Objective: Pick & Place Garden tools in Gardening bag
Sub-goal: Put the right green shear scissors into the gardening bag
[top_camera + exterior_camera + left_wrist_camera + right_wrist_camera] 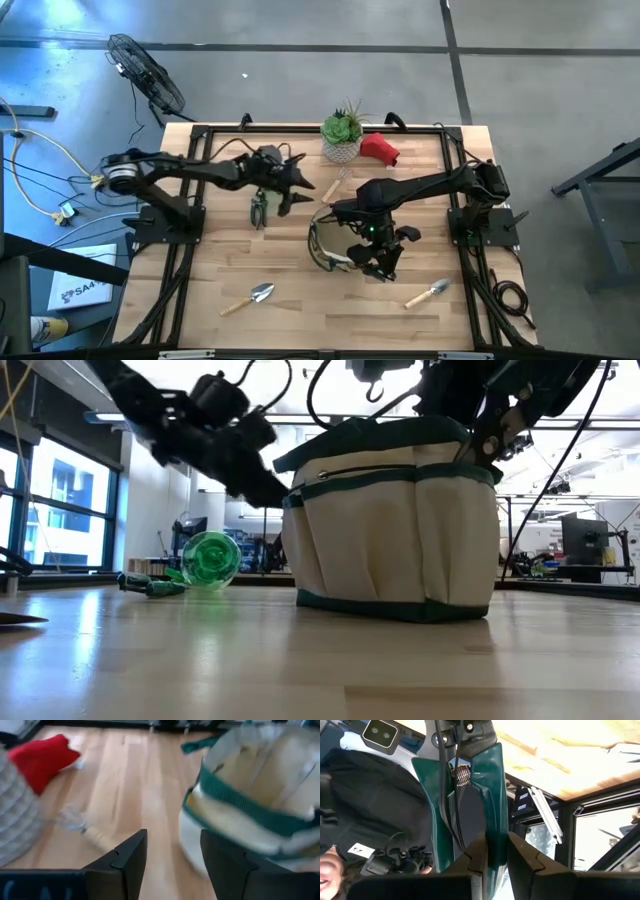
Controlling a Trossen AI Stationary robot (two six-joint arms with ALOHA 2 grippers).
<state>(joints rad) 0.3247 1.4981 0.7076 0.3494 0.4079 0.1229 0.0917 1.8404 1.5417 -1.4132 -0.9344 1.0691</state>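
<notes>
Right pincer (492,851) clamped narrow on green-handled tool, above worktop (300,270). Left pincer (172,855) half open, empty, near bag; pruners (259,209) beneath its arm.

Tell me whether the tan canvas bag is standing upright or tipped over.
Upright. The tan canvas bag with the dark green rim rests on its base on the wooden table, mouth facing up, side pockets vertical.

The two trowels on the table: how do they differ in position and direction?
The left trowel lies nearer the left arm's side, its blade pointing up-right in the high view. The right trowel lies near the right arm's base, right of the gardening bag, blade also up-right. Both lie flat, untouched, with wooden handles.
</notes>
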